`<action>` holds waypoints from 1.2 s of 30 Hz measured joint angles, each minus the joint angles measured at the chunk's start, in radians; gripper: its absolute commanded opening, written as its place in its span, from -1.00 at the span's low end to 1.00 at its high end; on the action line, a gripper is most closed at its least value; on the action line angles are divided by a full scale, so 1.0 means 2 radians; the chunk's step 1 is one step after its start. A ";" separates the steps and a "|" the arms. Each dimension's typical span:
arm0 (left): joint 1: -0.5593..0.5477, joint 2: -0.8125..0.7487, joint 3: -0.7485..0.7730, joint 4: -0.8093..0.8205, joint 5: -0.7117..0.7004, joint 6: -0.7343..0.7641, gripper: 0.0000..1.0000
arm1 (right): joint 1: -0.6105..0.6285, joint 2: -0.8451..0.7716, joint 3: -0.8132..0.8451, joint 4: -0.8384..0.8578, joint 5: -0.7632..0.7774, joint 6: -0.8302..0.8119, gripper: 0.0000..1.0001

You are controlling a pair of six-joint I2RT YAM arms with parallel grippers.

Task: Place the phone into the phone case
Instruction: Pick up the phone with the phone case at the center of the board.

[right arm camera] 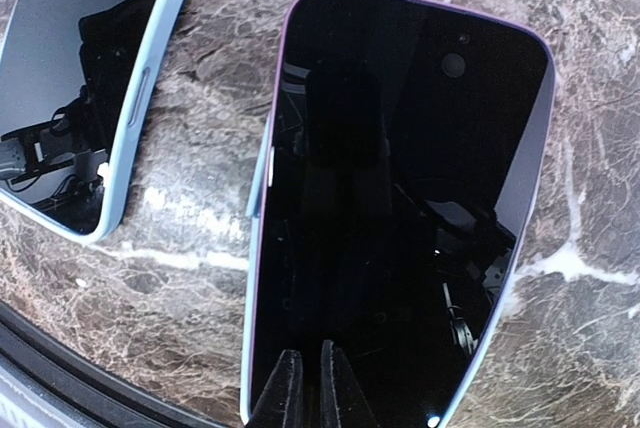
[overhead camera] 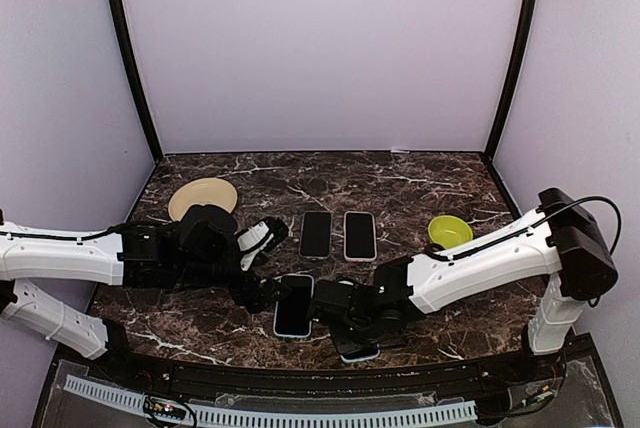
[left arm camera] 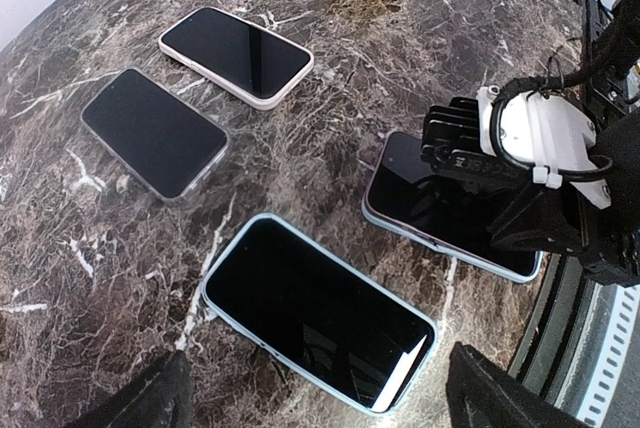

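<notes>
Phone (right arm camera: 400, 208), glossy black rounded-corner slab

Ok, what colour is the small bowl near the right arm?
Lime green bowl; shows best in the top external view.

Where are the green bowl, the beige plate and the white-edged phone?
green bowl (overhead camera: 450, 232), top view, its inside.
beige plate (overhead camera: 203, 197), top view, its bare middle.
white-edged phone (left arm camera: 236, 53), left wrist view, its screen.

arms (overhead camera: 480, 258): white shells, black joints | right-arm cable (overhead camera: 590, 199): thin, black | fingers (right arm camera: 288, 393): black, slim
</notes>
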 measured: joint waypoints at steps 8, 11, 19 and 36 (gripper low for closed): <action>0.000 0.002 0.000 0.000 0.000 0.001 0.81 | -0.006 0.012 0.066 -0.069 0.008 -0.019 0.96; 0.000 0.002 0.000 0.000 -0.001 0.002 0.81 | -0.008 0.013 0.114 -0.110 0.033 -0.022 0.97; 0.000 0.002 0.000 0.000 -0.002 0.002 0.81 | -0.011 0.031 0.129 -0.133 0.055 -0.021 0.97; 0.000 0.006 0.000 -0.001 -0.003 0.004 0.81 | -0.023 0.030 0.035 -0.033 0.002 0.001 0.41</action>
